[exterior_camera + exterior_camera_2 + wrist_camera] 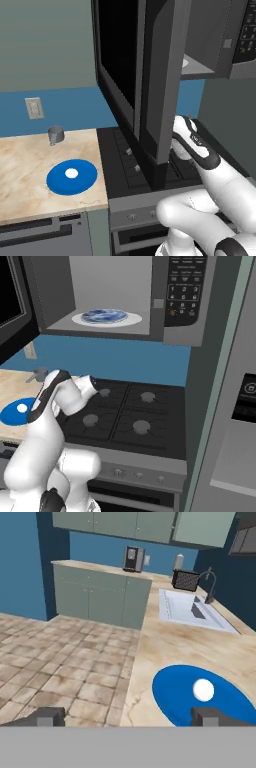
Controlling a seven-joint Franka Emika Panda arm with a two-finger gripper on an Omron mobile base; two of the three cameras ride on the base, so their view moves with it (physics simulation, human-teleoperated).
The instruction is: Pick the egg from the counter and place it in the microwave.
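Egg (72, 173) sits on the blue plate (57, 181) on the counter (25, 165); claw (127, 716) spread wide, empty; microwave (115, 296) open.

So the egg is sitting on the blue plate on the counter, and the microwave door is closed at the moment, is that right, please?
Not quite: the microwave door is open, not closed. The right base view shows its grey inside. The rest holds: the egg sits on the blue plate on the counter.
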